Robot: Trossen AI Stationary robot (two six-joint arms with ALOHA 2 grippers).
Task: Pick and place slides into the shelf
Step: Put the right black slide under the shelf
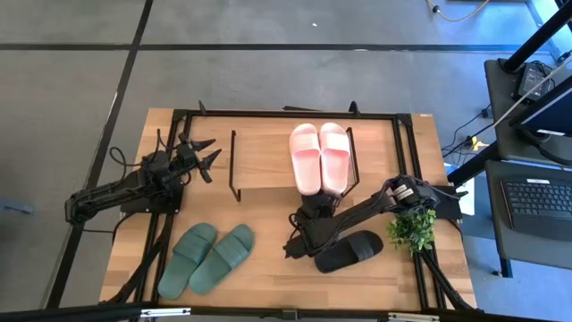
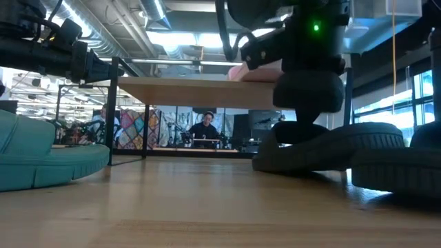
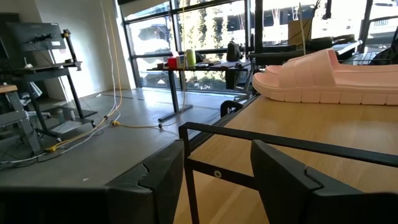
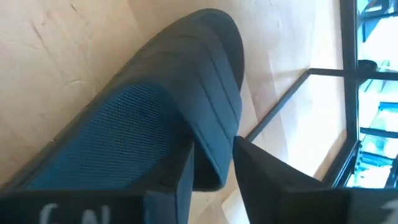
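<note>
My right gripper (image 1: 299, 240) is low over the table, in front of the shelf (image 1: 268, 165), and opening around the strap of one black slide (image 4: 143, 124). The second black slide (image 1: 350, 251) lies flat on its sole just to the right. The pale pink pair (image 1: 319, 157) rests on the shelf's wooden top board. The dark green pair (image 1: 207, 259) lies on the table's near left part. My left gripper (image 1: 207, 154) hovers open at the shelf's left wire frame (image 3: 280, 144) and touches nothing. My right gripper is letting go of the black slide at the side of its wide strap (image 4: 214, 165). One finger (image 4: 177, 180) is under the strap on the footbed, the other (image 4: 273, 180) outside it. The fingers come slanting down from the right. In the low view the slide (image 2: 324, 148) rests on the table.
A small green potted plant (image 1: 413, 228) stands beside the right arm near the table's right edge. The space under the shelf board (image 2: 200, 89) shows bare wood. Beyond the table's right edge stand a laptop and stands. A person sits far off in the room (image 2: 207, 127).
</note>
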